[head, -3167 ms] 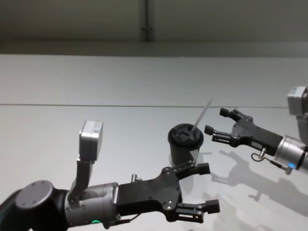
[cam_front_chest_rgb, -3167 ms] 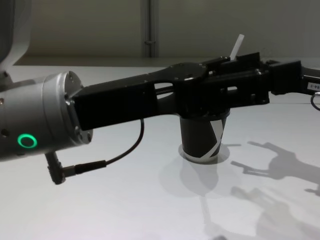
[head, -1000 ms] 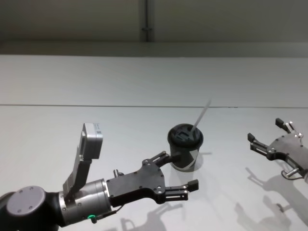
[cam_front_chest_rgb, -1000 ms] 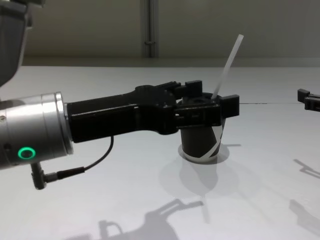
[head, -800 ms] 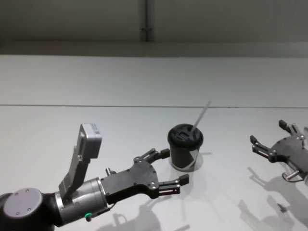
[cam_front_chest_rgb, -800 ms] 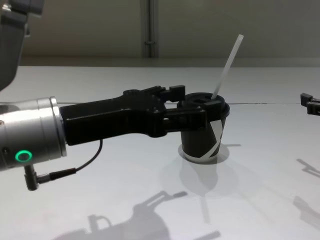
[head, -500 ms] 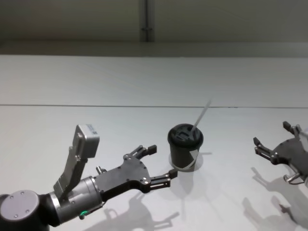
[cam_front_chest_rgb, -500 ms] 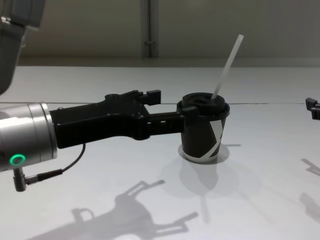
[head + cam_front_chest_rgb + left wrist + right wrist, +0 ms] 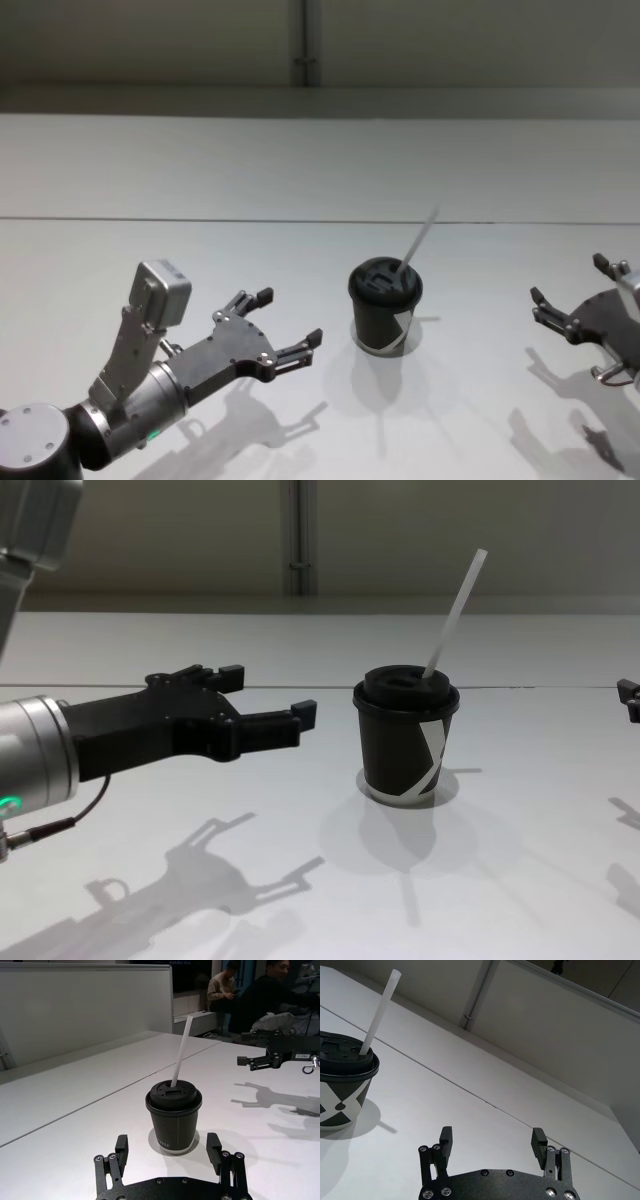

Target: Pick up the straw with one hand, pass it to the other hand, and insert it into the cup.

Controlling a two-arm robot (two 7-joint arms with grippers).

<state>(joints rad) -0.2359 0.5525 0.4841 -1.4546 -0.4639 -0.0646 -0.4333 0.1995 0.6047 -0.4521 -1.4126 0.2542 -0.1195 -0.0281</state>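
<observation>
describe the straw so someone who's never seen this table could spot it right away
On the wide white table, between the two open black grippers, stands a small dark paper cup with white slanted stripes and a black domed lid. The straw is the thin, straight, translucent-white plastic tube poking out of that lid, leaning toward the robot's right. Nothing else here is pale, slender and tilted.
</observation>
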